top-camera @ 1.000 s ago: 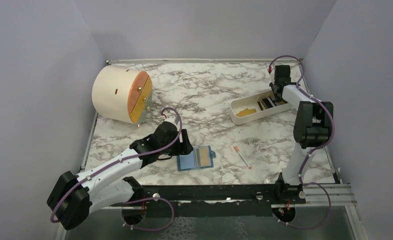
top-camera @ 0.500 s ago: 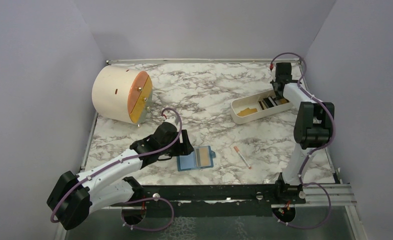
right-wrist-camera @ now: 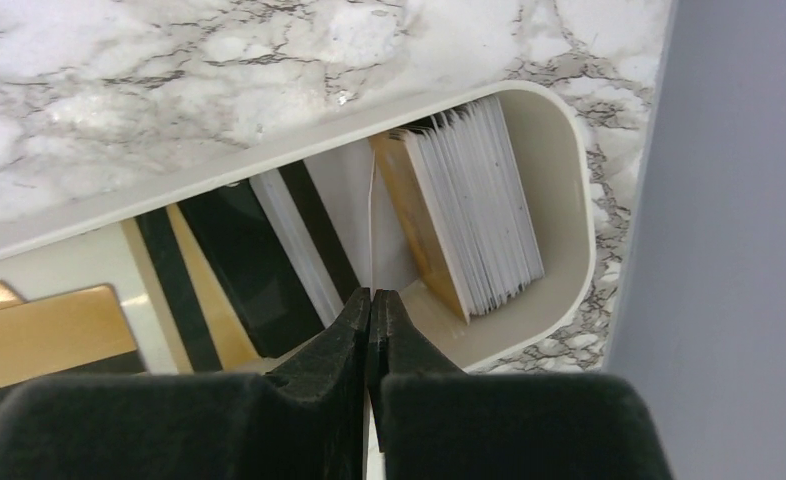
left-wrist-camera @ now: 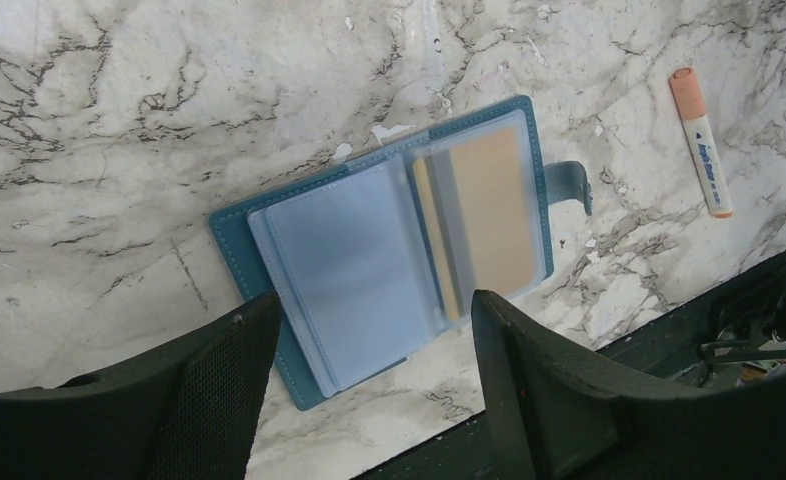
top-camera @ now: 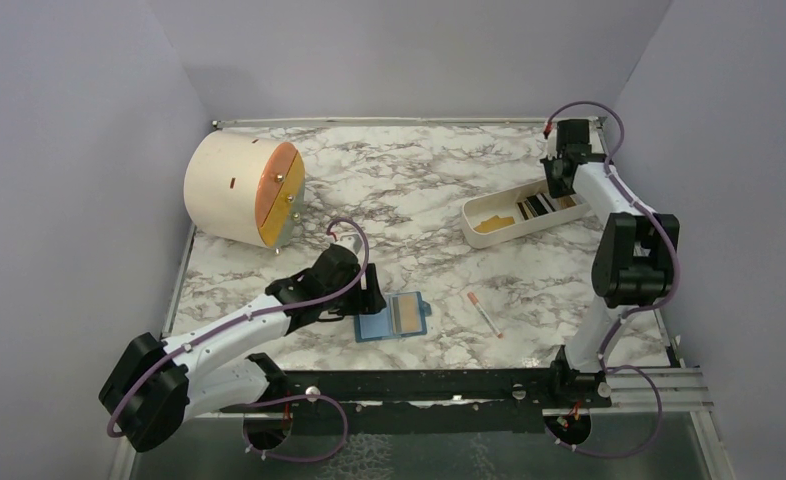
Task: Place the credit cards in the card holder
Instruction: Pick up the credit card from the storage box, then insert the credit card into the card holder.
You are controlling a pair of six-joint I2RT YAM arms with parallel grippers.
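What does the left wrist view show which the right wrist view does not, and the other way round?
Only left wrist: the open card holder with a gold card in one sleeve, a marker beside it, and the open left gripper. Only right wrist: the tray with its cards, and the right gripper shut on a white card seen edge-on. Both: the marble table.
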